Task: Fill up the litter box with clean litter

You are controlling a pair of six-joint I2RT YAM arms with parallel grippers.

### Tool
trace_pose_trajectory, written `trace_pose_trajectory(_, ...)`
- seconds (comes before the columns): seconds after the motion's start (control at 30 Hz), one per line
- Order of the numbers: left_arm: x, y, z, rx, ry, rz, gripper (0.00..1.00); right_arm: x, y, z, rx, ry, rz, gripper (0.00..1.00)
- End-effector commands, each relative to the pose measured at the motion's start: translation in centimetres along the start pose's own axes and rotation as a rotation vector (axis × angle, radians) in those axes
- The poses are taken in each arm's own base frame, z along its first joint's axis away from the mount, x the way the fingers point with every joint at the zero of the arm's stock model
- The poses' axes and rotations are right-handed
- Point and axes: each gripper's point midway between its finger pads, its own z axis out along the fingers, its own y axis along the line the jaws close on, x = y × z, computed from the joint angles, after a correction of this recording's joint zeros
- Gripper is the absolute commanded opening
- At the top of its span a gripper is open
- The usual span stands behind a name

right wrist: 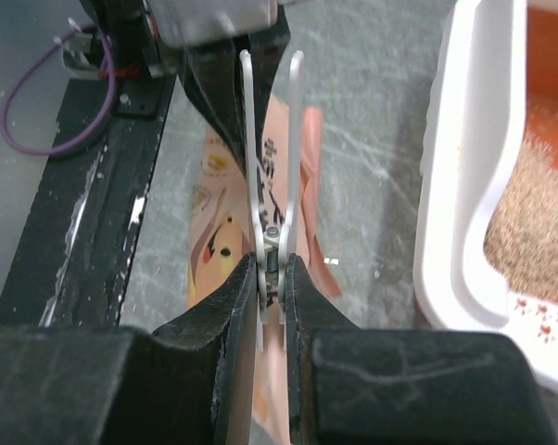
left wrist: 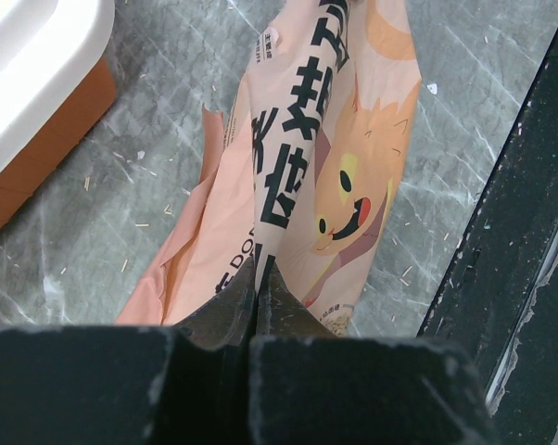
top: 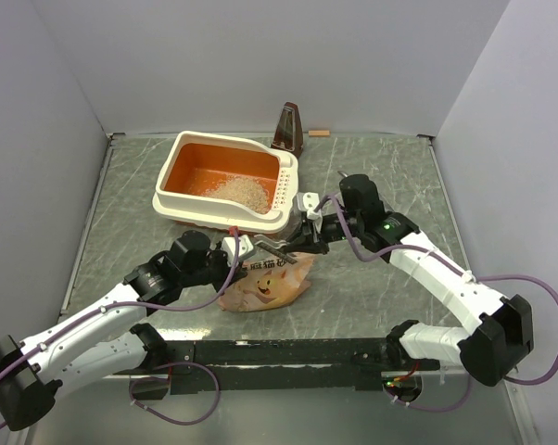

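Toward the far edge of the table [top: 381,176], left of centre: litter box [top: 219,213], cream outside, orange inside, slotted rim on its right side. Inside it, a loose heap of pale litter [top: 242,192] against the near-right corner, with bare orange floor over the far-left part. Just behind the box's far-right corner, a dark metronome [top: 287,130], upright. Nearer the near edge, about mid-table, a crinkled tan bag [top: 270,286] with a cartoon cat, lying apart from the box with its far end lifted toward the grippers. Contents of the bag not visible. Left arm stretched low from the near-left corner, bent at the elbow, wrist pointing right. Left gripper [left wrist: 258,283] fully closed, fingers pinching the bag's top edge, printed side hanging away below in the wrist view. Right arm folded back from the near-right, elbow high, wrist turned left and down. Right gripper [right wrist: 272,269] closed to a narrow gap, clamping a thin metal tool [right wrist: 293,139] of two pale strips joined at a pin. Tool tips close beside the left fingers, over the bag's top. Both grippers just in front of the box's near wall, not touching it.
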Motion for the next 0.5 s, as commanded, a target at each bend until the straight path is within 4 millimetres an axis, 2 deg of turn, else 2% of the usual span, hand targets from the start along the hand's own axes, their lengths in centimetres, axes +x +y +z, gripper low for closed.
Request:
trace_pose_trajectory(0.0,-2.5,0.0,-0.4,-0.003,-0.083,0.008,0.02,1.4,0.1,-0.2,-0.006,0.082,-0.036,0.0)
trace_pose_trajectory(0.23,-2.4,0.1,-0.3,-0.005,-0.076,0.004,0.03,4.4,-0.2,-0.1,-0.017,0.246,-0.033,0.0)
trace_pose_trajectory(0.37,-2.4,0.3,-0.3,-0.014,-0.073,0.003,0.03,4.7,0.0,0.5,-0.04,0.342,-0.051,0.0)
trace_pose_trajectory(0.47,-2.4,0.3,-0.3,-0.019,-0.077,0.0,0.04,5.8,-0.1,0.7,-0.046,0.432,-0.055,0.0)
